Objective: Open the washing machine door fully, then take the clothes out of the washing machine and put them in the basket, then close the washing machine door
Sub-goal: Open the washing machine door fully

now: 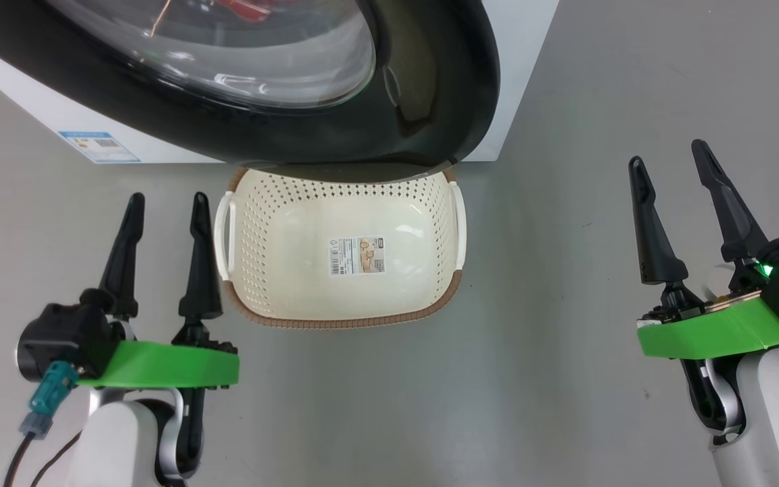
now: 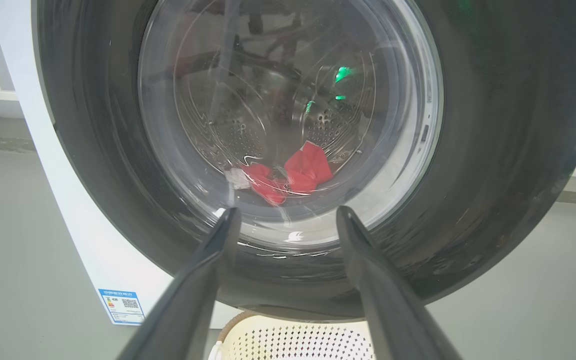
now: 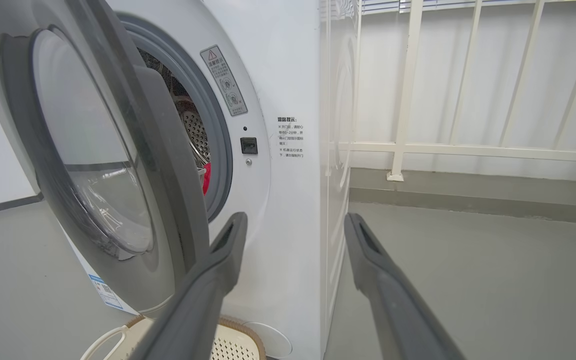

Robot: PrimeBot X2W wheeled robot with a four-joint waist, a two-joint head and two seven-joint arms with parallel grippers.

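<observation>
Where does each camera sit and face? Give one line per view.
Head view: on the head, looking down at the basket below the washing machine door; left gripper and right gripper show, open.
Left wrist view: on that wrist, facing the door's glass, clothes behind it; own fingers show.
Right wrist view: on that wrist, facing the washing machine past the ajar door; own fingers show.
Shared: door and basket.

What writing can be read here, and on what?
"温馨提示:" heads the printed notice on the washing machine front; the lines under it are too small.
Warning sticker with triangle sign, by the drum opening: too small.
Blue label with QR code, machine's lower corner: too small.
Sticker with barcode in the basket: too small.
</observation>
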